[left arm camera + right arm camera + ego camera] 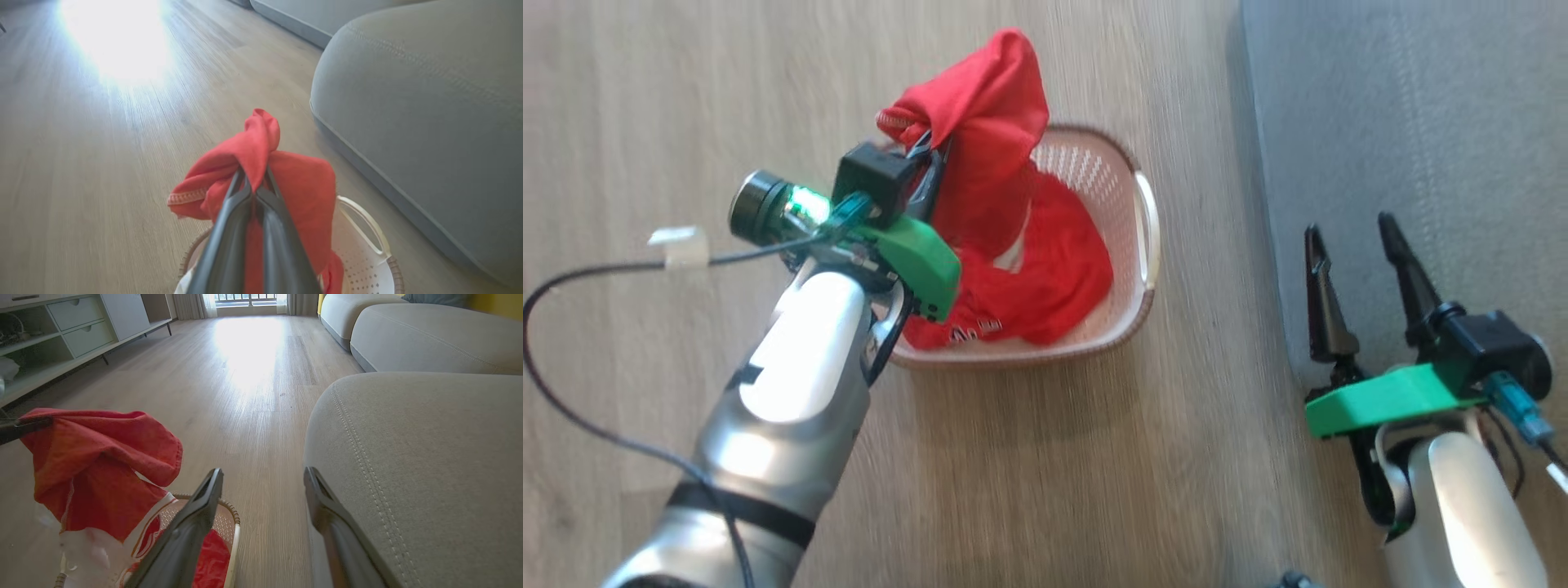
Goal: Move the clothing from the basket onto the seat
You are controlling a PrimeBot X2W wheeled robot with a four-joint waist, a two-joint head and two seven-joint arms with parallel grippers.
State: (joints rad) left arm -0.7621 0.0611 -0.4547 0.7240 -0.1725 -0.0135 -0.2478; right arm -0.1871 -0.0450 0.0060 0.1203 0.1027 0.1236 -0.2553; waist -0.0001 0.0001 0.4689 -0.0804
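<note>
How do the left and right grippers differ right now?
The left gripper is shut on the clothing; the right gripper is open and empty. The left gripper hangs above the basket; the right gripper sits at the seat edge. Both have dark fingers and green mounts.

Head cam looks almost straight down at the pale wood-plank floor (1054, 474). Both wrist cams ride low, facing along it, sharing the oval cream perforated basket (365, 269) and big grey fabric seat (429, 457).

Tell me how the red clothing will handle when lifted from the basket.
Probably floppy: the clothing folds and droops around the left hand. Likely light: a small pinch holds it. It may drag, as its lower part lies in the basket.
</note>
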